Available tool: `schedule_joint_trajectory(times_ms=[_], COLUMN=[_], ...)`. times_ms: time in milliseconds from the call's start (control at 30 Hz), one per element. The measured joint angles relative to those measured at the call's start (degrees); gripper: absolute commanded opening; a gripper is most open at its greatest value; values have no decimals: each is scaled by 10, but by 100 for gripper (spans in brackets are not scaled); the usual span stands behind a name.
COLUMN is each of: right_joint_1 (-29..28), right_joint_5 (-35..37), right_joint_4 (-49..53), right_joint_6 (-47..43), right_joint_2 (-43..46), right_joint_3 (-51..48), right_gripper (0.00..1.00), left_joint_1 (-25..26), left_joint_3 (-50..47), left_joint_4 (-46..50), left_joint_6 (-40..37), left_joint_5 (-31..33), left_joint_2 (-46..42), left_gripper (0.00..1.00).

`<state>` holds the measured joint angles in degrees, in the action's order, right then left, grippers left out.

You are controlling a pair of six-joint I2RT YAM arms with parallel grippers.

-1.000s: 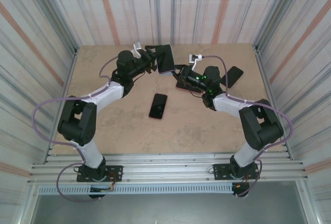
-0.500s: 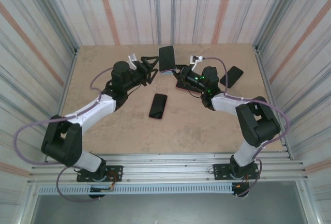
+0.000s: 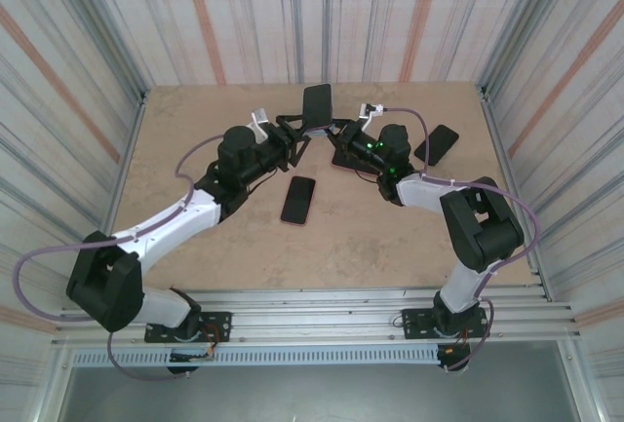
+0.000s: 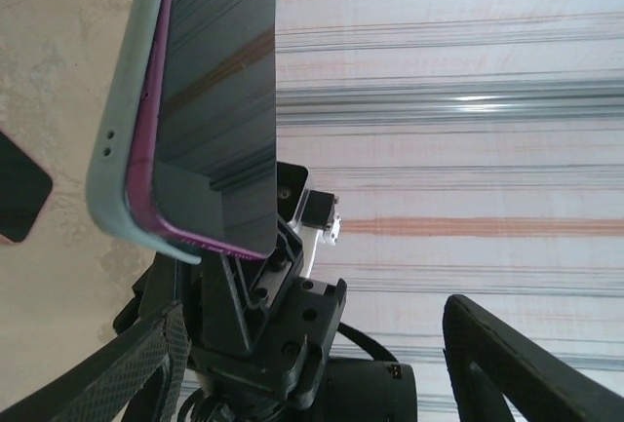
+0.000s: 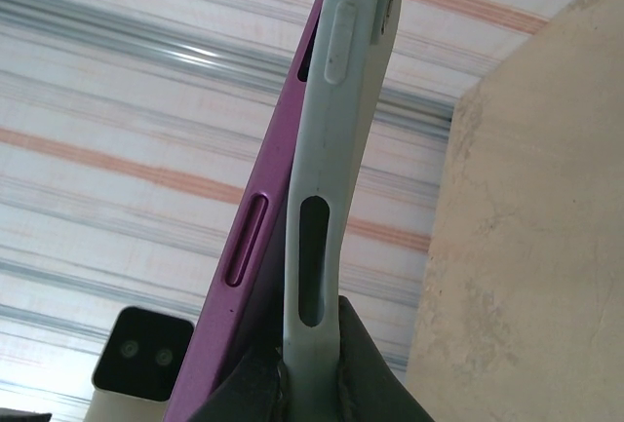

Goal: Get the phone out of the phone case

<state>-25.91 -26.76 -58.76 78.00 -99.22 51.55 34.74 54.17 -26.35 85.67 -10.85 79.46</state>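
Observation:
A purple phone (image 4: 219, 100) with a dark screen stands upright in a pale grey-green phone case (image 4: 125, 120). In the right wrist view one long edge of the phone (image 5: 255, 232) has sprung out of the case (image 5: 336, 120). My right gripper (image 5: 310, 383) is shut on the case's lower edge and holds it above the table (image 3: 336, 133). My left gripper (image 3: 292, 139) is open just left of the phone (image 3: 316, 105), its fingers (image 4: 507, 354) spread wide and touching nothing.
A dark phone with a reddish edge (image 3: 298, 199) lies flat mid-table. Another black phone (image 3: 442, 142) lies at the right, and a dark flat object (image 3: 343, 160) sits under the right wrist. Striped walls enclose the tan table (image 3: 195, 130).
The left gripper has drawn back from the phone and sits higher beside it, its arm folded further back. The phone has come down a little and stands more upright in the right gripper.

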Motion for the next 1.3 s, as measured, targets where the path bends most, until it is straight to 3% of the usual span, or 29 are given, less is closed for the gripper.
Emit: schedule_joint_trajectory(times_ms=[1000,1300], right_joint_1=[-11,-14], right_joint_5=[11,13], right_joint_4=[-17,-30], right_joint_6=[-25,-47], right_joint_2=[-2,-2], right_joint_3=[0,0], right_gripper=[0,0], left_joint_1=[-17,-16], left_joint_3=[13,14], left_joint_4=[-91,-99], left_joint_6=[62,76], left_joint_5=[-16,4], left_joint_2=[78,87], left_gripper=[56,38])
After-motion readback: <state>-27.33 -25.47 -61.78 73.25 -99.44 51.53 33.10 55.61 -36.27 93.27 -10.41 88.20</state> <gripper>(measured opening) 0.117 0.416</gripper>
